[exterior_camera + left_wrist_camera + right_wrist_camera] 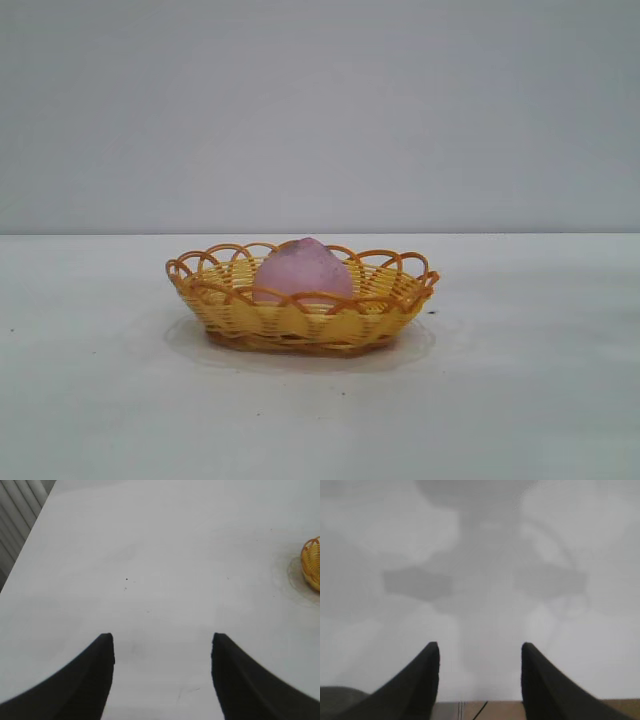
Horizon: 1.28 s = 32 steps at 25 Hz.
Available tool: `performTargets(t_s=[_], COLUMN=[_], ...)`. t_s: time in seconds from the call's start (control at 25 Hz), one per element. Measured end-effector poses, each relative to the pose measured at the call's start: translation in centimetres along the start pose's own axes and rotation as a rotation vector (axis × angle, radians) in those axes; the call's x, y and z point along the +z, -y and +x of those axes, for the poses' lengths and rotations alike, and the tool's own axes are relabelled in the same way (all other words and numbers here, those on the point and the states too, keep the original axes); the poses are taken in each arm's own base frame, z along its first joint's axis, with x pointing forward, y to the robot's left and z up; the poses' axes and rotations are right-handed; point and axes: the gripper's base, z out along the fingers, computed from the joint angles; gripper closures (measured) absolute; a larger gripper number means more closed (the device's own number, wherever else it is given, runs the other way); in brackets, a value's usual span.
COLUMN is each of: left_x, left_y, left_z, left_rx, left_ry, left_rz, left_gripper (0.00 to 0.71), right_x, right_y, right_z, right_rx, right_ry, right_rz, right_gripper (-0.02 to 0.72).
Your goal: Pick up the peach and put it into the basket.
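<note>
Nearest you, the basket (300, 322) sat on the worktop (520, 400) with the peach (302, 271) already inside, and both the left end effector (162, 652) and right end effector (480, 660) were spread and empty, so you only needed to pull clear without nudging it.

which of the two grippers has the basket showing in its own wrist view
The left gripper: its wrist view catches the basket at the frame's edge on the table. The right gripper sees only bare table and shadow. Both stand open, empty.

Peach (303, 270) sits inside basket (300, 322) on table (100, 400).
</note>
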Motion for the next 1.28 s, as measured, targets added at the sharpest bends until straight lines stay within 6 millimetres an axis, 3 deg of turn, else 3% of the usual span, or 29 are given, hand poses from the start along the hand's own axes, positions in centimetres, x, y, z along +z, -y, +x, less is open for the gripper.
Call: performTargets(t_s=[0.2, 0.36, 0.44, 0.52, 0.72, 0.88, 1.28], left_x=[0.0, 0.0, 0.0, 0.0, 0.0, 0.0, 0.0], left_y=[0.0, 0.0, 0.0, 0.0, 0.0, 0.0, 0.0], left_z=[0.0, 0.0, 0.0, 0.0, 0.0, 0.0, 0.0], left_rx=[0.000, 0.000, 0.000, 0.000, 0.000, 0.000, 0.001], left_ry=[0.000, 0.000, 0.000, 0.000, 0.000, 0.000, 0.002], left_rz=[0.000, 0.000, 0.000, 0.000, 0.000, 0.000, -0.002], left_gripper=[0.292, 0.292, 0.292, 0.292, 0.292, 0.292, 0.292], right_x=[-0.6, -2.3, -3.3, -4.3, -6.2, -6.4, -6.3], right_y=[0.1, 0.0, -0.1, -0.3, -0.3, -0.2, -0.4], right_z=[3.4, 5.4, 6.7, 8.1, 13.0, 16.5, 17.0], right_rx=[0.012, 0.015, -0.008, -0.033, -0.060, -0.070, -0.091], right_ry=[0.081, 0.229, 0.334, 0.447, 0.776, 0.996, 1.018], right_rz=[-0.004, -0.021, -0.035, -0.055, -0.063, -0.066, -0.082], right_gripper=[0.385, 0.385, 0.385, 0.447, 0.442, 0.442, 0.442])
